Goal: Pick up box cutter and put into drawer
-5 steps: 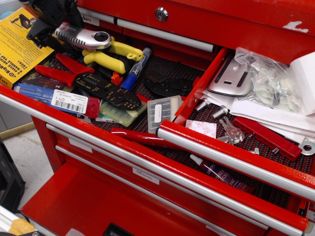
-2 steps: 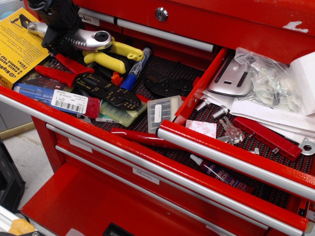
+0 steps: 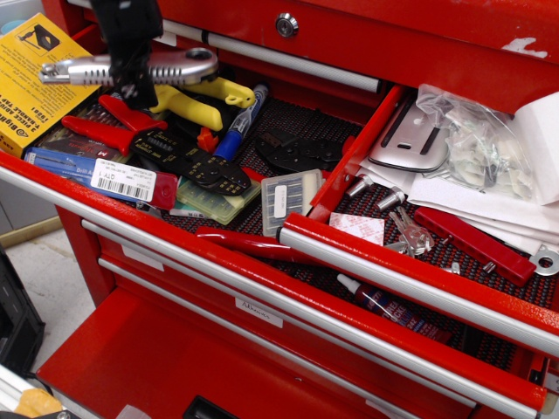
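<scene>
My black gripper (image 3: pixel 133 70) reaches down from the top left and is shut on the box cutter (image 3: pixel 179 65), a long silver-grey knife with a round hole at its right end. The cutter lies level in the air above the yellow-handled pliers (image 3: pixel 199 98) in the wide left drawer. The narrower red drawer (image 3: pixel 419 275) with a silver front rail stands open at the right. It holds keys (image 3: pixel 409 234), white papers (image 3: pixel 489 202) and clear plastic bags (image 3: pixel 476 144) on black mesh.
The wide left drawer holds red-handled crimpers (image 3: pixel 113 129), a black crimper (image 3: pixel 190 164), a blue marker (image 3: pixel 238 129), a clear plastic case (image 3: pixel 288 199) and a yellow box (image 3: pixel 35 83). A chrome slotted plate (image 3: pixel 410 135) and a red tool (image 3: pixel 472 244) lie in the right drawer.
The gripper has closed on the box cutter and lifted it off the pliers, swinging it level and shifting it slightly to the right.
</scene>
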### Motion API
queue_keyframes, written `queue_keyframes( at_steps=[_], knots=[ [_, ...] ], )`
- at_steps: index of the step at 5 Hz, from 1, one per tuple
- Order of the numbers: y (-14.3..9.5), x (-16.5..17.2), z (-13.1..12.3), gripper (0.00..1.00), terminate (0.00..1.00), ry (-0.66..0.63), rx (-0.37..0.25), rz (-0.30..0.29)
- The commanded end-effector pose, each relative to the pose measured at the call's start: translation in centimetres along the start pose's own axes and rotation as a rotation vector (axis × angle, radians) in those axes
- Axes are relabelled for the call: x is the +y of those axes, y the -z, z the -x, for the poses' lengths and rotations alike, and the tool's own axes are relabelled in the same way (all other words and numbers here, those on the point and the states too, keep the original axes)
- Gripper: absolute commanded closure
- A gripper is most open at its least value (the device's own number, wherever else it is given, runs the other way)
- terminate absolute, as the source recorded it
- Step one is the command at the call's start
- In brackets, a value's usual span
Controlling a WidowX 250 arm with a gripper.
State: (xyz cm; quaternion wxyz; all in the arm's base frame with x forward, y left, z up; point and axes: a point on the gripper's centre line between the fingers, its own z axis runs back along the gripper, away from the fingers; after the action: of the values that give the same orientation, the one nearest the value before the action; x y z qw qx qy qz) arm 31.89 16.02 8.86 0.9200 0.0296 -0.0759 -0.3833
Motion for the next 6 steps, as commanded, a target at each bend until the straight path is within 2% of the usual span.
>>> queue_keyframes(
  at_steps=[1, 2, 3, 4, 5, 6],
  knots=[
    [-8.4, -3.7, -3.8, 1.0, 0.0, -0.412, 0.066, -0.113],
    [-9.4, -7.8, -6.1, 1.0, 0.0, -0.67, 0.056, -0.095],
    [-9.9, -10.7, -9.8, 1.0, 0.0, -0.924, 0.077, -0.076],
    [-10.1, -13.5, -13.5, 1.0, 0.0, -1.094, 0.085, -0.101],
    [-10.4, -15.0, -16.9, 1.0, 0.0, -1.151, 0.088, -0.138],
    [-10.3, -15.4, -18.3, 0.0, 0.0, -1.14, 0.074, -0.183]
  ],
)
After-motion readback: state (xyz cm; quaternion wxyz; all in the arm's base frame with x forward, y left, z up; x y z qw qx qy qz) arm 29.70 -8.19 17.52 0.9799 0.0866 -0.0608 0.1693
